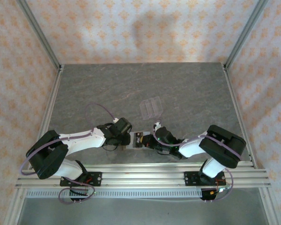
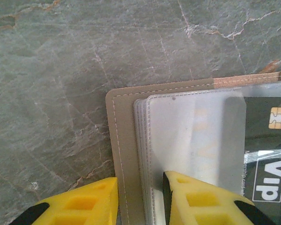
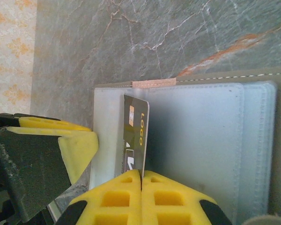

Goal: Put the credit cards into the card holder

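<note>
Card, dark plastic (image 3: 136, 140) with gold chip (image 3: 131, 111), pinched edge-on in right gripper (image 3: 141, 176) at brown leather-like card holder (image 2: 124, 150) (clear sleeves (image 3: 201, 140) inside); left gripper (image 2: 140, 187) spread across holder's edge.

Bench (image 2: 61, 70) grey-green, marbled, white and orange veins. Card holder (image 2: 124, 140) tan, pale stitching (frosted sleeves inside). Credit card (image 3: 136, 136) dark, gold chip, gold lettering. Walls (image 1: 131, 28) peach, orange floral print.

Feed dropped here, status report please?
Left gripper open, straddling edge of flat brown leather-like card holder. Right gripper shut on dark rectangular plastic credit card, edge-on at its clear sleeves. Clear slotted plastic stand sits apart.
</note>
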You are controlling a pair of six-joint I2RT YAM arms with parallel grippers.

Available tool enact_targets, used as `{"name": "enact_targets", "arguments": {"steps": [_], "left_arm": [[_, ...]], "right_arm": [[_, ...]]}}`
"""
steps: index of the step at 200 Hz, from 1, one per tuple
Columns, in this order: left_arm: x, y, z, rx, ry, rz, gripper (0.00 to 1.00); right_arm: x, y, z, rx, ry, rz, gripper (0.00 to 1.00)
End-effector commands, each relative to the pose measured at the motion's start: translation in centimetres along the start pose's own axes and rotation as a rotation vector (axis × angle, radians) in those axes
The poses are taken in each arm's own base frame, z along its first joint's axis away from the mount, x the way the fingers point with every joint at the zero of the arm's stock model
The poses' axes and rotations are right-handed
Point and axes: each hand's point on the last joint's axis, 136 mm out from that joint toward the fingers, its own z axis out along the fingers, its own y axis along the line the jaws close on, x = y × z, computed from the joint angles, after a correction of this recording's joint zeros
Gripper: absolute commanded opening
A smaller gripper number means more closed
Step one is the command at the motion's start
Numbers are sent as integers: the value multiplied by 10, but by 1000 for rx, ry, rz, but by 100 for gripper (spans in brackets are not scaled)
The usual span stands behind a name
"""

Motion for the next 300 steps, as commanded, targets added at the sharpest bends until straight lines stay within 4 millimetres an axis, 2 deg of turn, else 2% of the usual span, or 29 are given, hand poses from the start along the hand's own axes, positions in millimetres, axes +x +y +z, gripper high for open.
{"name": "enact_targets", "arguments": {"steps": [1,100,131,177,216,244,254,268,281,292,300], "left_arm": [[13,19,9,-75,48,1,30],[11,16,6,-56,43,-3,30],[11,13,6,-44,45,-9,30],[1,7,-16,3,20,-30,32],[-9,9,-37,54,-5,-75,32],[-8,12,-36,47,8,-65,29],[-8,13,-34,43,12,-61,25],[-9,11,-31,48,14,-55,19],[-11,7,-30,61,16,-51,16],[-11,6,-27,59,20,-46,14],[-12,5,-25,57,24,-43,13]], "right_arm": [[13,-13,5,61,65,-13,0],[22,-3,32,44,106,0,0],[18,-4,29,34,73,24,0],[11,2,19,60,56,11,25],[5,12,14,99,68,-20,33],[-4,14,4,176,63,-60,34],[-8,13,0,217,57,-76,32],[-12,11,-4,273,60,-97,18],[-12,12,-4,282,72,-105,11],[-12,12,-3,298,79,-112,0],[-12,10,-3,312,85,-114,0]]}}
